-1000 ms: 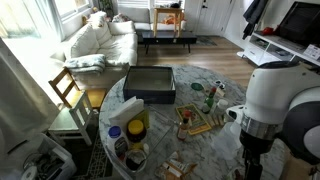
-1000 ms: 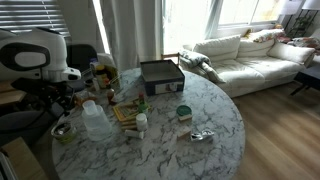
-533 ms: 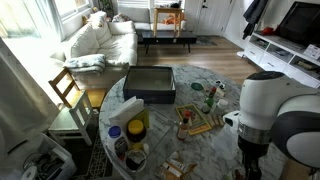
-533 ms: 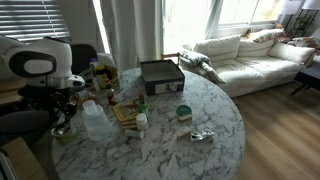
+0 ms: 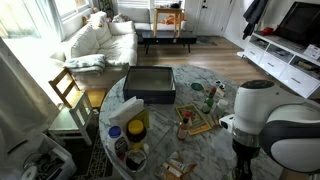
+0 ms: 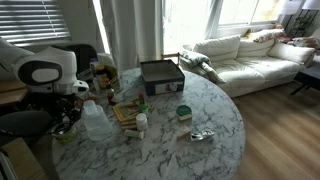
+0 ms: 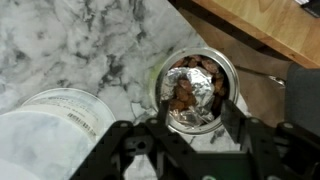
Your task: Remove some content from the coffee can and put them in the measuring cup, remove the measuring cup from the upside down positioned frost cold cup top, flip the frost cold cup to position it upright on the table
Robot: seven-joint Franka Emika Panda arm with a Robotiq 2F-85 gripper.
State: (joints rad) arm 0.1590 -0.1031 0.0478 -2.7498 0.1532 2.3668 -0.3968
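Gripper (image 7: 196,108) jaws have narrowed from wide over the can (image 7: 225,70), can't tell if gripping contents (image 7: 188,85) yet; step 1, the grab, prob starting.

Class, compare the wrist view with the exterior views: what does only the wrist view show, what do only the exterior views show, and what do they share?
Only the wrist view: the inside of the coffee can, foil-lined with brown contents, and the gripper with its jaws apart on either side of it. Only the exterior views: the white sofa, the dark box and the table's round outline. Shared: the marble table and the frost cold cup, which stands beside the can.
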